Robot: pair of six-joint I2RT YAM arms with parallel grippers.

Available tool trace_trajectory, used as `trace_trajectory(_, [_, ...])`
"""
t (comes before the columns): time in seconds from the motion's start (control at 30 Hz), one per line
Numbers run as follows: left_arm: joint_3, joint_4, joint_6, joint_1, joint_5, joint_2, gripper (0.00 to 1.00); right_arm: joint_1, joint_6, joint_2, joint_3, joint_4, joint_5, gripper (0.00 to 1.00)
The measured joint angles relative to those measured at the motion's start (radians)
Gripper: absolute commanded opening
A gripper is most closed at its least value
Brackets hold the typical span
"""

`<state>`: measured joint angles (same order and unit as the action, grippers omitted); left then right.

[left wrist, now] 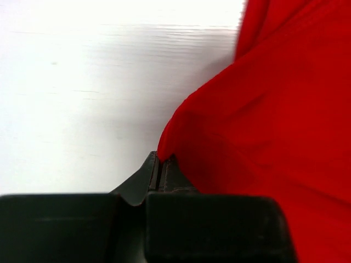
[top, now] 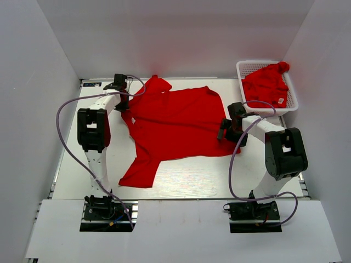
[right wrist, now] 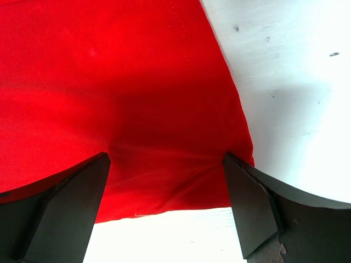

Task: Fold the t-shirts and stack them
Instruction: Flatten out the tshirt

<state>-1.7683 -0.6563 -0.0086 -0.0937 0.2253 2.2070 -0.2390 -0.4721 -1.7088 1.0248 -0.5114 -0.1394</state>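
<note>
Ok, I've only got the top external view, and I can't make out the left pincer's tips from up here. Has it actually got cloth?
Observer: Yes. The left wrist view shows the left pincer shut, with an edge of the spread t-shirt pinched at its tips.
Operator: And the right one?
Observer: The right pincer stands wide open, astride the shirt's corner, gripping nothing.
Operator: Is the cloth flat there?
Observer: Slightly puckered between the fingers, with bare table beyond the right one.
</note>
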Motion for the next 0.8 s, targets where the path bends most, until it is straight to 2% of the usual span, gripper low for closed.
trace_trajectory(0.4, [-0.002,0.067,0.12,0.106,-0.027,-0.002,0.0,0.035,0.0,0.0,-0.001,-0.008,-0.028,0.9])
trace_trajectory(0.63, [-0.129,0.063,0.183,0.126,-0.018,0.103,0.0,0.043,0.0,0.0,-0.001,-0.01,-0.034,0.9])
trace_trajectory(0.67, [-0.148,0.058,0.187,0.127,-0.016,0.121,0.07,0.043,0.001,0.0,-0.001,-0.01,-0.034,0.9])
trace_trajectory(0.7, [-0.166,0.052,0.19,0.13,-0.015,0.137,0.42,0.043,0.002,0.0,-0.001,-0.01,-0.034,0.9])
trace_trajectory(0.77, [-0.209,0.029,0.201,0.136,-0.023,0.172,0.75,0.043,0.005,0.0,-0.001,-0.01,-0.034,0.9])
trace_trajectory(0.8, [-0.231,0.023,0.214,0.14,-0.021,0.184,0.88,0.043,0.007,0.0,-0.001,-0.011,-0.035,0.9])
